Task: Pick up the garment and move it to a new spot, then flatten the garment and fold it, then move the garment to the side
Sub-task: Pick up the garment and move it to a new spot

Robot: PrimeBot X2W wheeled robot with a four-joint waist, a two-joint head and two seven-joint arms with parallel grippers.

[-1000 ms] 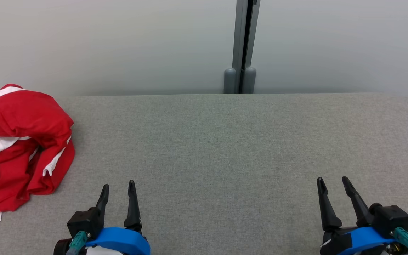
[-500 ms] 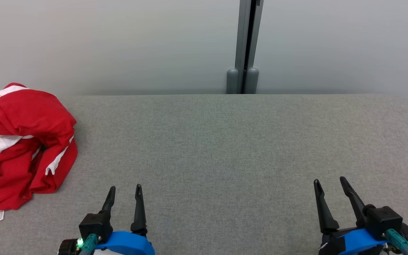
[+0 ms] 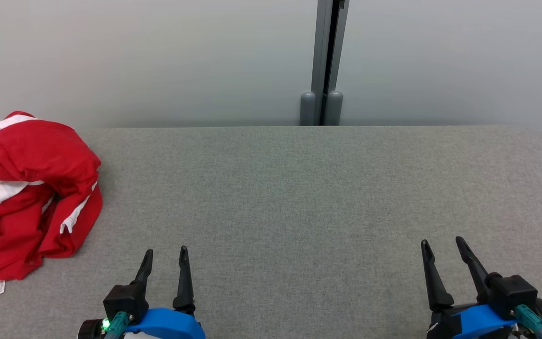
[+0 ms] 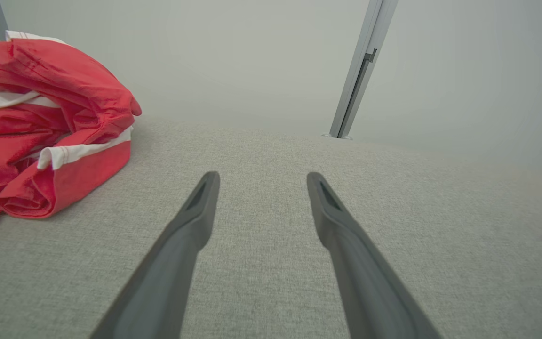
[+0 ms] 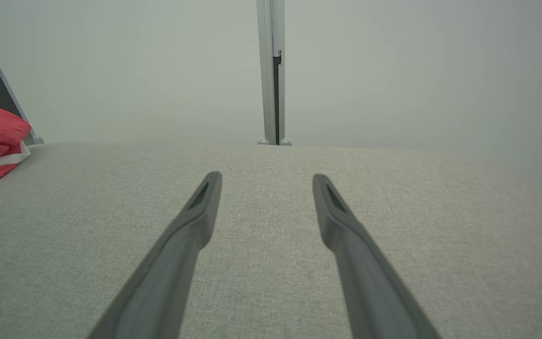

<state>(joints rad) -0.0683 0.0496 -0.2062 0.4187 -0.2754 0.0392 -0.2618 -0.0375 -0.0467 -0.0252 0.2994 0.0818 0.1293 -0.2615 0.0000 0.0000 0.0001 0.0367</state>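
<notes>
A crumpled red garment [image 3: 31, 197] with white stripes is shown heaped at the far left of the grey bench [image 3: 299, 188]. The left tool [image 3: 166, 250] and right tool [image 3: 442, 241] are seen released and empty near the front edge, with neither touching the garment.

A bare lab or office bay: grey fabric surface [image 3: 299, 188] against pale partition panels [image 3: 158, 56] joined by a metal post [image 3: 325, 56], upper centre.

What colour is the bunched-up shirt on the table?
The garment is red with white stripes, clearest in the head view.
</notes>
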